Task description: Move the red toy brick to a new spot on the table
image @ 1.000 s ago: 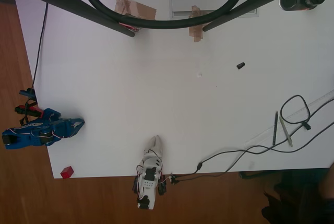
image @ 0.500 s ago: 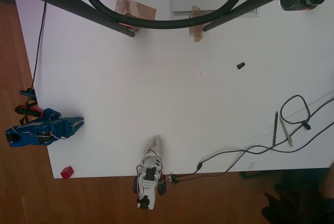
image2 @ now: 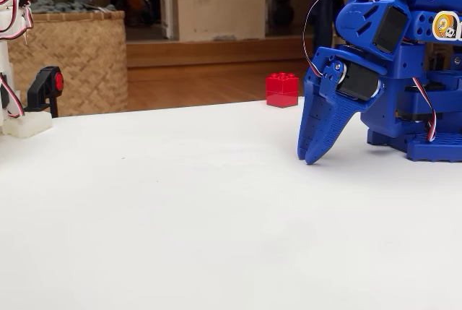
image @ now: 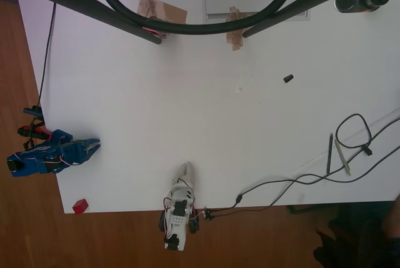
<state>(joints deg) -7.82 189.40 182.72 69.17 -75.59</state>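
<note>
A: While the blue gripper droops tip-down to the white table, fingers together and holding nothing, where's the red brick?

B: At the table's corner in the overhead view, near the arm, apart from it.

A: Step?

B: Fits either brick awaiting pickup or already set down. Can't settle which.
</note>
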